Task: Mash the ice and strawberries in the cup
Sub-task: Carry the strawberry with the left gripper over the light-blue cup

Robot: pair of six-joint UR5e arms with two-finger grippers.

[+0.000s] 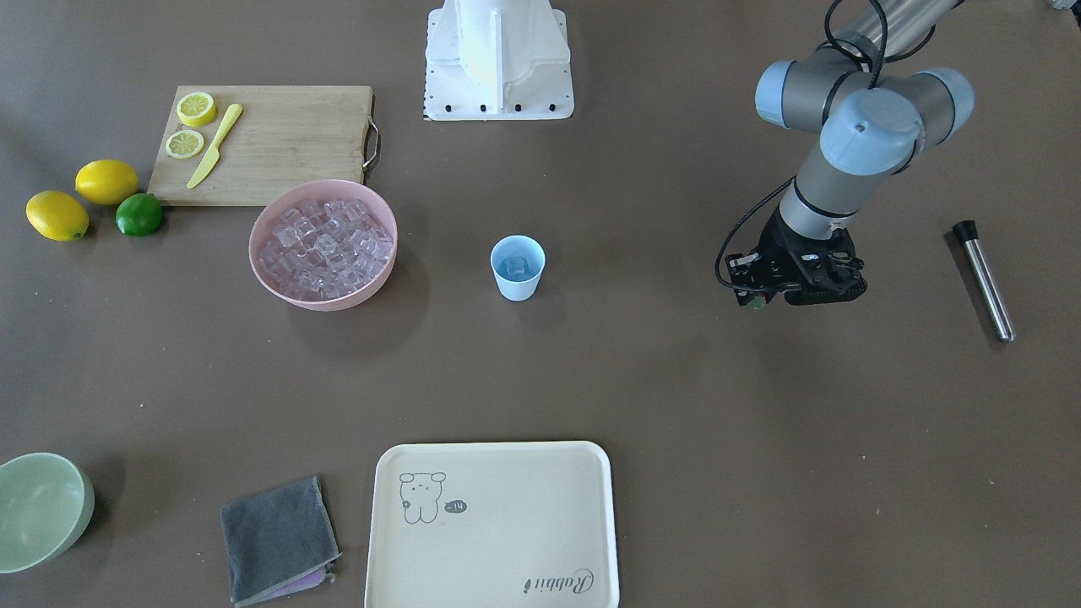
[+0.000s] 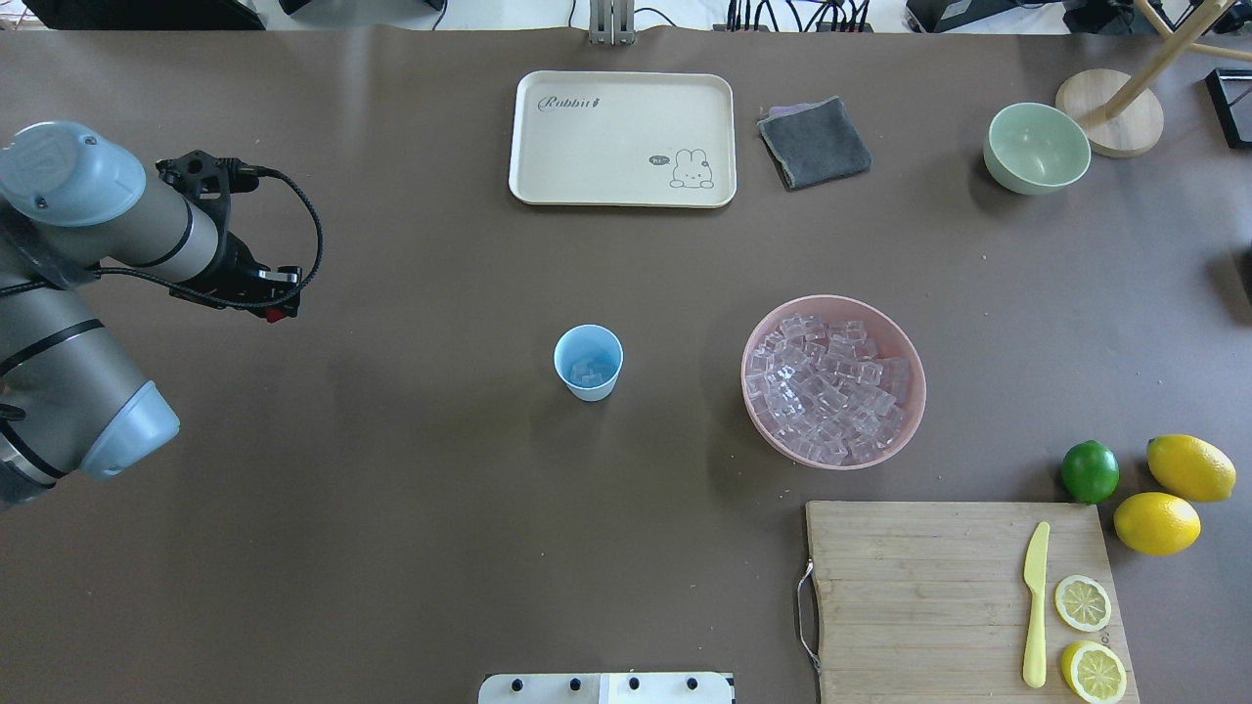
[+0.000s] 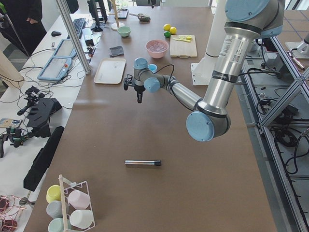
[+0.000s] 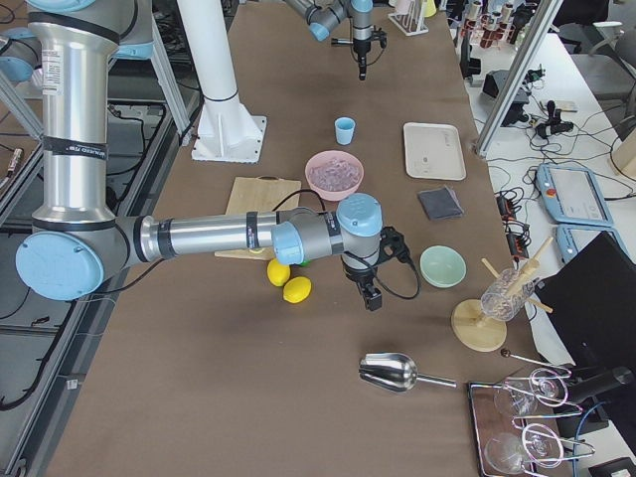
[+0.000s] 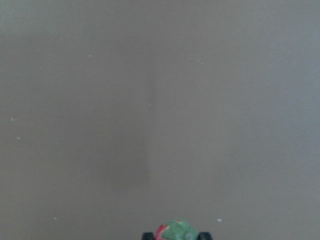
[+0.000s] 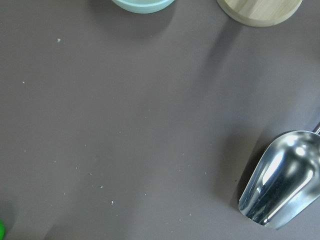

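The pale-blue cup (image 1: pixel 517 283) stands at mid-table with a few ice cubes (image 2: pixel 587 372) inside. More ice (image 1: pixel 325 241) fills the pink bowl (image 1: pixel 372 287). My left gripper (image 1: pixel 757 301) hangs above bare table, well to the side of the cup, shut on the tiny red strawberry (image 5: pixel 175 231) with its green cap. The berry shows red at the fingertips in the overhead view (image 2: pixel 282 314). My right gripper (image 4: pixel 373 298) hangs near the lemons and shows only in the right side view, and it is wide open.
A steel muddler with a black cap (image 1: pixel 984 279) lies beyond my left gripper. A metal scoop (image 6: pixel 280 180) lies near my right gripper. There are also a cutting board (image 2: pixel 929 587) with knife and lemon halves, lemons, a lime (image 2: pixel 1090 471), a cream tray (image 2: pixel 548 186), a grey cloth and a green bowl (image 2: pixel 1037 147).
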